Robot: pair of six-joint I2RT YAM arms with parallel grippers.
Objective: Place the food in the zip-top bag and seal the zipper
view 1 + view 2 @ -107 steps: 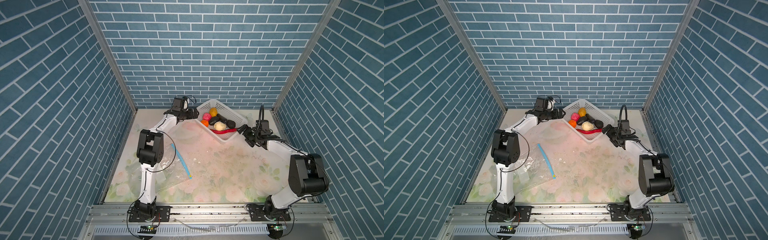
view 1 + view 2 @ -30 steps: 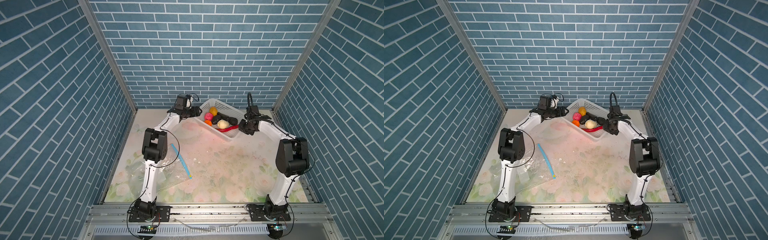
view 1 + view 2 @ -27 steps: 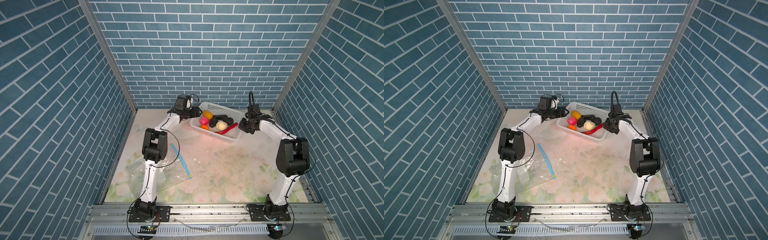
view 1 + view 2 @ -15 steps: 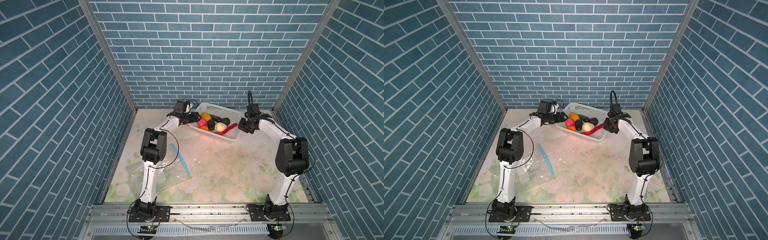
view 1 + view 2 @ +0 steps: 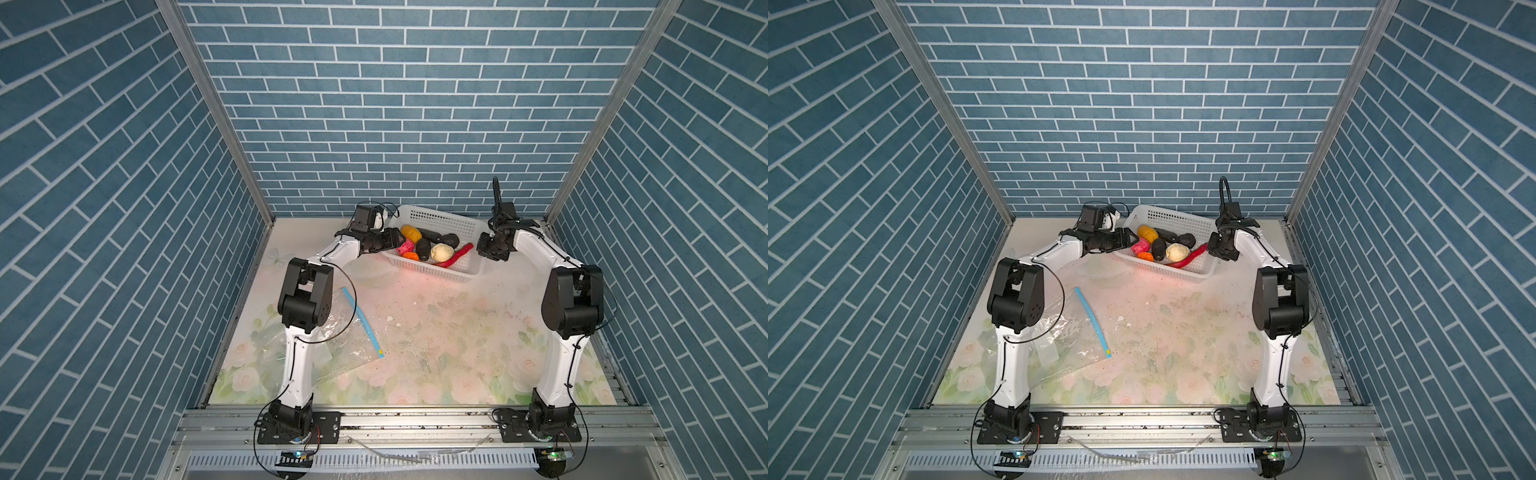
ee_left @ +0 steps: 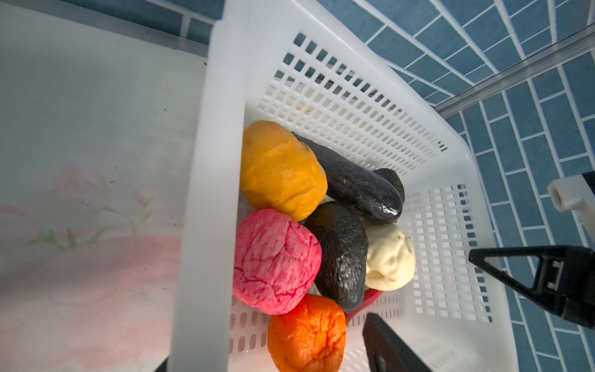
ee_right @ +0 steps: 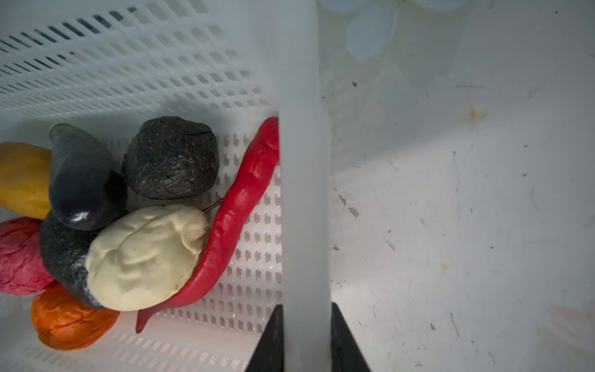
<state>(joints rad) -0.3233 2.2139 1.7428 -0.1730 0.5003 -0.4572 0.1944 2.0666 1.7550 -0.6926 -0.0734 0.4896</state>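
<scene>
Right wrist view: right fingers (image 7: 270, 349) pinch the basket rim (image 7: 304, 193); left fingers (image 6: 386, 349) spread.

White basket (image 5: 440, 218) on a floral counter (image 5: 440, 332).
Perforated, it sits at the far end, askew to the blue brick-patterned walls (image 5: 395, 104); a metal rail (image 5: 415, 419) runs along the near edge.
</scene>
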